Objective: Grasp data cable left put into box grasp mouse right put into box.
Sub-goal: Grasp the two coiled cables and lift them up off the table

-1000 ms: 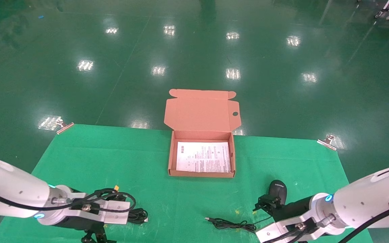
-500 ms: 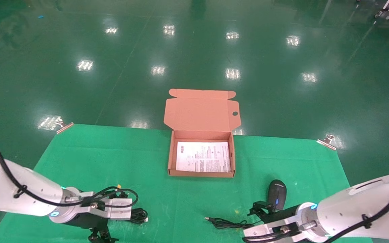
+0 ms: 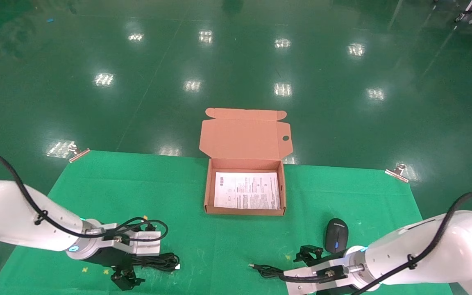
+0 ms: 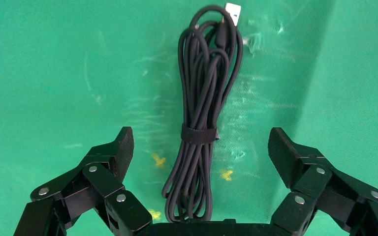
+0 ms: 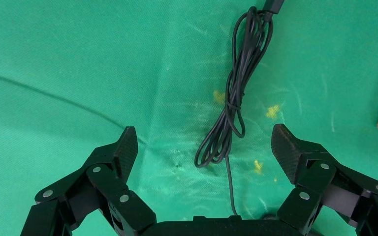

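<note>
The data cable [image 3: 163,260], a black strapped bundle with a silvery plug, lies on the green cloth at the near left. In the left wrist view the data cable [image 4: 204,113] runs between the spread fingers. My left gripper [image 3: 126,280] [image 4: 202,142] is open over its left end. The black mouse [image 3: 336,240] with its blue-lit wheel lies at the near right. Its thin cord [image 3: 275,272] [image 5: 236,93] trails to the left. My right gripper [image 3: 309,254] [image 5: 204,140] is open, just left of the mouse, over the cord. The box [image 3: 206,192] stands open in the middle with a white leaflet [image 3: 247,190] inside.
The box lid [image 3: 242,139] stands up at the far side, past the table's far edge. Metal clips [image 3: 78,154] [image 3: 398,172] hold the cloth's far corners. The cloth ends close to both grippers at the near edge. A green floor lies beyond.
Both arms have dropped lower. My left gripper has shifted slightly right over the cable. My right gripper has slid left and nearer, off the mouse's side toward its cord.
</note>
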You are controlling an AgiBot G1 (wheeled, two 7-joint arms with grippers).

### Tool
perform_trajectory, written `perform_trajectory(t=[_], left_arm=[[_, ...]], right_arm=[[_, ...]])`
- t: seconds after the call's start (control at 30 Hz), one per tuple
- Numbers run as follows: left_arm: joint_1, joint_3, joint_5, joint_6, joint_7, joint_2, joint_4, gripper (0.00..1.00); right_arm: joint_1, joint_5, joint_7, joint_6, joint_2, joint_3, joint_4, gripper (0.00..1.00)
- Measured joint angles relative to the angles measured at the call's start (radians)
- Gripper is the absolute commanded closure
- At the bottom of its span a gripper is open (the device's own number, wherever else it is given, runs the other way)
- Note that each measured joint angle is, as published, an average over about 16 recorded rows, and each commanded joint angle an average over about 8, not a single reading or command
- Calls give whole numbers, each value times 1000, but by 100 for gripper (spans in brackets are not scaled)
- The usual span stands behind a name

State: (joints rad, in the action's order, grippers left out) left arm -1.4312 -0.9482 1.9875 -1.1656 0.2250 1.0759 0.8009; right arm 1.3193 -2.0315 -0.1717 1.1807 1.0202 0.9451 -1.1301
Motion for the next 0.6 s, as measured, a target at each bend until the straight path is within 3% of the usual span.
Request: perform_trajectory(t=[0.33,0.4,0.43,0.6], left_arm=[[-15,2,-2,34,-48,31,-108,1],[-18,4,-3,39,-55,36,-124,21],[-19,4,-4,41,-58,38,-132,33],[-25,6,-8,46,-68,46,-157,95]], right_arm=[[2,-30,-8,-49,40,1,78,0],[3,-33,-8,-56,46,1,93,0],[4,-34,-7,-59,48,1,100,6],[8,-36,-1,-68,57,0,127,68]])
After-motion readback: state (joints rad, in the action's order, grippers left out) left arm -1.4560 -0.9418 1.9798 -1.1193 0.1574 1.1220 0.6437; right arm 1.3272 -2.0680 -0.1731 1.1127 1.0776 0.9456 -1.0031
